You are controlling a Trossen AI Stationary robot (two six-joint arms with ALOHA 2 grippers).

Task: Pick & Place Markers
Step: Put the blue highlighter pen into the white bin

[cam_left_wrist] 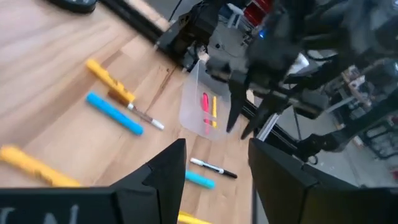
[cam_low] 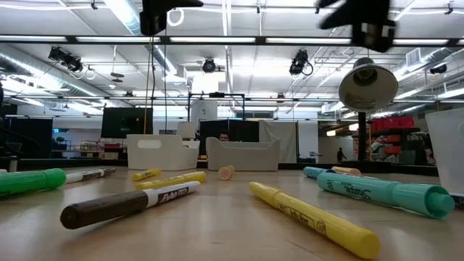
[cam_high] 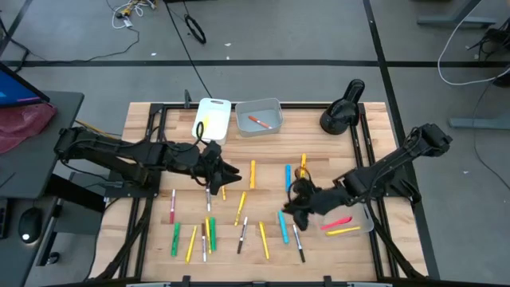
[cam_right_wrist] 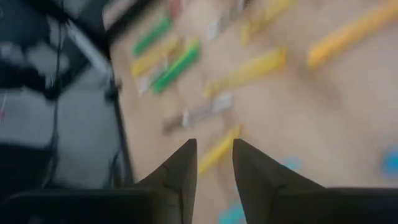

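Several markers lie flat on the wooden table [cam_high: 263, 143]: yellow, orange [cam_high: 253, 173], green [cam_high: 175, 239], light blue [cam_high: 282, 227] and white with dark caps [cam_high: 299, 243]. My left gripper [cam_high: 231, 171] hangs open and empty above the table's left middle; its fingers also show in the left wrist view [cam_left_wrist: 214, 158]. My right gripper [cam_high: 292, 203] hangs above the markers at the right middle. Its fingers [cam_right_wrist: 214, 155] stand a narrow gap apart with nothing between them. Both grippers are well above the table top.
A white bin [cam_high: 213, 119] with a yellow marker and a grey bin [cam_high: 259, 115] with a red marker stand at the far edge. A clear bin [cam_high: 347, 225] at the right holds a pink and a yellow marker. A black lamp [cam_high: 343, 112] stands far right.
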